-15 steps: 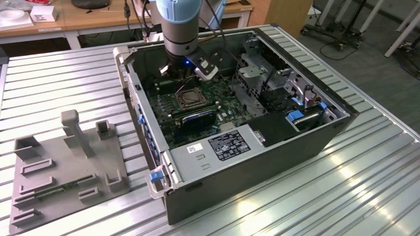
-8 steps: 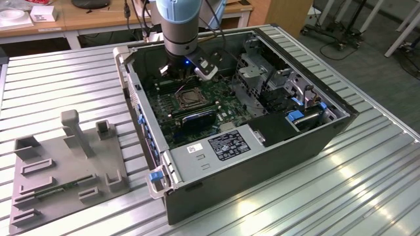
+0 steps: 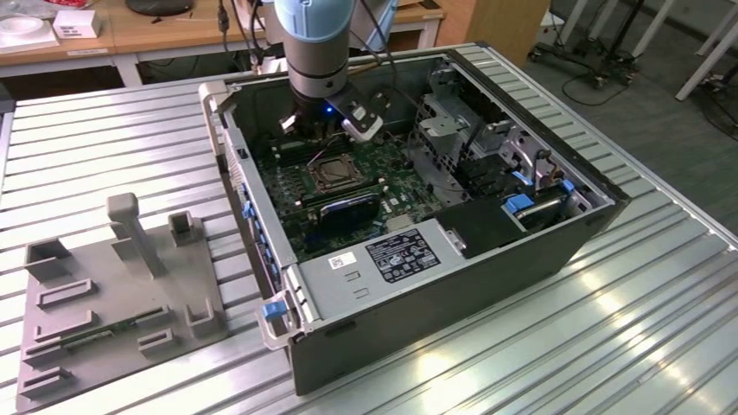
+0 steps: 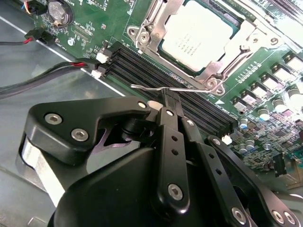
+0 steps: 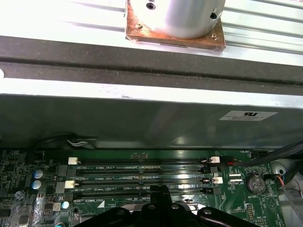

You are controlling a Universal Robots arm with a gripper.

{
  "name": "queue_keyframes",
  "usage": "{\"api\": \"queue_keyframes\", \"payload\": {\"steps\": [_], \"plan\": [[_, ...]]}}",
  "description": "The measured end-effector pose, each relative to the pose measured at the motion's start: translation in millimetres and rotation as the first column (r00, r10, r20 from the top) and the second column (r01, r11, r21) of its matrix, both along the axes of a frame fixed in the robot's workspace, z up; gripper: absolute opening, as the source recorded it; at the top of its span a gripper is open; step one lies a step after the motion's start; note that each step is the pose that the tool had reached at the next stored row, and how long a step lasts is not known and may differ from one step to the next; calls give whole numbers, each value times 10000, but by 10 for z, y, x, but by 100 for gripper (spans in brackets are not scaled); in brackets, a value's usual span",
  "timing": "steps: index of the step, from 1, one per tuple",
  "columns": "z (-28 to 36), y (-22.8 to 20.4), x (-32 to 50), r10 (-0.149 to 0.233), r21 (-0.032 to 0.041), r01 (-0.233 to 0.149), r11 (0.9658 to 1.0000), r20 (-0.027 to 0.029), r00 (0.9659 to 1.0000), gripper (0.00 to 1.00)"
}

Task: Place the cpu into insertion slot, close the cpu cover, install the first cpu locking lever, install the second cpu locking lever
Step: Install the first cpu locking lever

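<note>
Ribbed aluminium tabletop (image 3: 104, 147) carries an open computer case (image 3: 461, 285), with a grey moulded fixture (image 3: 104, 298) lying apart from it at the exterior view's left. A robot arm (image 3: 314, 52) reaches into the case above the green motherboard (image 3: 386, 169). In the second wrist view the cpu (image 4: 196, 35) sits in the insertion slot (image 4: 137, 35), and the cpu cover (image 4: 239, 42) lies flat around it. The gripper (image 4: 169, 94) is closed on nothing beside a thin wire locking lever (image 4: 147, 87), its black fingers (image 4: 171, 103) pinched together where the wire runs beside the socket, over the long black memory slots (image 4: 156, 71).
</note>
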State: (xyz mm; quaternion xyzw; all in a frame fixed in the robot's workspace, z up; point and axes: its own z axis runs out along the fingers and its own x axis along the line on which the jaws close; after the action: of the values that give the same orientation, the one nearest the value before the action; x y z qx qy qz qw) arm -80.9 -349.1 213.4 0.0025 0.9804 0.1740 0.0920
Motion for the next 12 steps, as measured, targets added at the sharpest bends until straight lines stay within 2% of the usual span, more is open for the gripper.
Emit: {"api": "queue_keyframes", "payload": {"steps": [12], "plan": [[-31,-1,18,0,-3,0,10000,-2,10000,11]]}}
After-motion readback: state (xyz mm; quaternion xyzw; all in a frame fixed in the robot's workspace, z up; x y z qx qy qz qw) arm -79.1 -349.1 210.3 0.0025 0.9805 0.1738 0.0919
